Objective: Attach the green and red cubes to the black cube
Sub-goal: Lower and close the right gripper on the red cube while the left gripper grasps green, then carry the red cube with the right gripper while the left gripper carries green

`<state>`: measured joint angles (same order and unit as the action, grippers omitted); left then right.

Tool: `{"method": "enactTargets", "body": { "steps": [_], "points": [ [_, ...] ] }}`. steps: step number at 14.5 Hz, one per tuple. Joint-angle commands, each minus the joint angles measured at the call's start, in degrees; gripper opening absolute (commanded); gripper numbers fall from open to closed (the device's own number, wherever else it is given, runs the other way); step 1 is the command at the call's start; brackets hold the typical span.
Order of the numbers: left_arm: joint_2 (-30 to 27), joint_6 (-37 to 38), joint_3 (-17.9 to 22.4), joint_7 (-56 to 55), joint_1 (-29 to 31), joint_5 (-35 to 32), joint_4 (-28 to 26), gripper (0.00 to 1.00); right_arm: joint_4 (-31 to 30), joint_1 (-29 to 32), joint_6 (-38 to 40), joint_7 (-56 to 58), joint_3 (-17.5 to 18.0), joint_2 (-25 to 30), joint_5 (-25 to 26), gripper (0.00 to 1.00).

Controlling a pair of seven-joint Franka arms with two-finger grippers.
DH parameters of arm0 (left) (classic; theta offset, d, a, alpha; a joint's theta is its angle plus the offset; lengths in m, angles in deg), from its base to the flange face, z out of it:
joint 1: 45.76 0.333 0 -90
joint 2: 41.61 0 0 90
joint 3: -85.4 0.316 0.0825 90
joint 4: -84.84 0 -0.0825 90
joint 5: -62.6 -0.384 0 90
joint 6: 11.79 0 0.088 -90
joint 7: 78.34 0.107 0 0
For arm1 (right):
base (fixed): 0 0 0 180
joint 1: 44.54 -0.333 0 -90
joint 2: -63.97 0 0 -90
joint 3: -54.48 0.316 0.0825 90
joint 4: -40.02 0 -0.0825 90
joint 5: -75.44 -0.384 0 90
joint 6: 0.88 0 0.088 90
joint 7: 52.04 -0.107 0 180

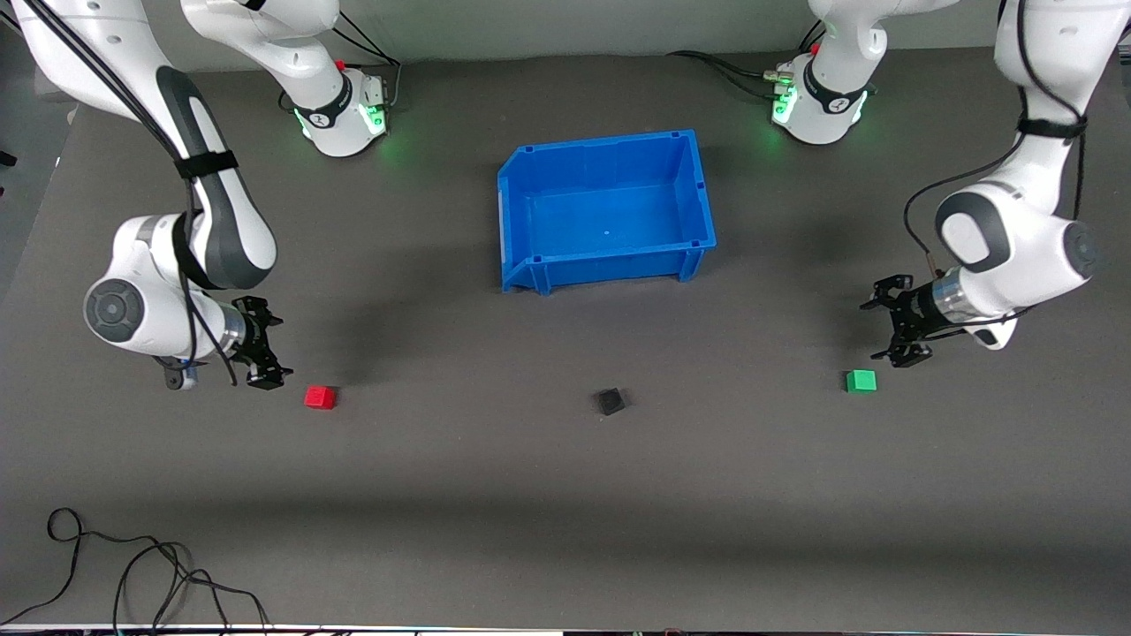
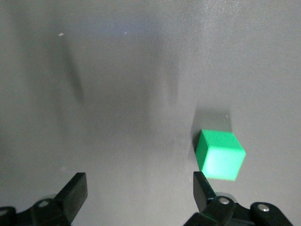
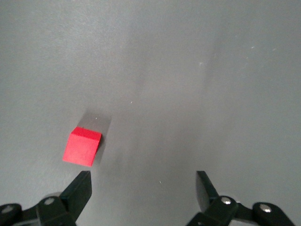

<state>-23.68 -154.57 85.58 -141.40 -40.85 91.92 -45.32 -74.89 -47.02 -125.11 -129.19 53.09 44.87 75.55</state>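
Nothing is joined yet, as far as the views show: the three cubes lie apart in a rough row on the desk, nearer the front camera than the blue bin [image 1: 606, 208]. The black cube [image 1: 610, 402] sits alone in the middle of the row, turned a little askew, with the red cube [image 1: 320, 397] well apart from it toward the right arm's end and the green cube [image 1: 861, 381] well apart toward the left arm's end. The right tool [image 1: 261, 350] hangs low just beside the red cube, fingers spread and holding nothing; in the right wrist view the cube lies off to one finger's side, not between the two. The left tool [image 1: 899, 329] is likewise released and empty, low beside the green cube, which in the left wrist view sits close by one finger [image 2: 203, 189] instead of in the gap. So both pickups and both attachments look to be left to do, and each tool seems to need lining up over its cube first. The desk [image 1: 565, 495] is covered by a dark grey matte mat; the bin is empty, loose black cables [image 1: 132, 565] lie at the near edge toward the right arm's end, and green lights glow at both arm bases.
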Motion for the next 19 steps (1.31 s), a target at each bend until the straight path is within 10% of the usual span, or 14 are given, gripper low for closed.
{"method": "enactTargets", "body": {
  "steps": [1,12,14,15,19],
  "points": [
    [2.7,-2.0,0.3,2.9,-0.6,2.1,1.8,1.00,-0.1,-0.2,-5.5,-2.7,-0.3,-3.0,0.8,0.95],
    [9.9,-3.9,-0.8,2.9,-0.7,3.5,9.6,1.00,6.6,-0.4,-15.7,-5.0,-0.5,-14.3,1.0,0.95],
    [10.3,-4.1,-1.0,2.9,-0.6,3.5,9.6,0.67,7.0,-0.6,-16.8,-6.0,-0.5,-15.0,0.7,0.95],
    [10.1,-4.1,-1.0,2.9,-0.6,3.5,9.7,0.50,7.3,-0.7,-17.0,-6.8,-0.4,-15.3,0.9,0.88],
    [10.3,-3.9,-1.0,2.9,-0.6,3.5,10.7,0.53,8.3,-2.2,-16.8,-7.0,-0.2,-15.8,0.7,0.38]
  ]
}}
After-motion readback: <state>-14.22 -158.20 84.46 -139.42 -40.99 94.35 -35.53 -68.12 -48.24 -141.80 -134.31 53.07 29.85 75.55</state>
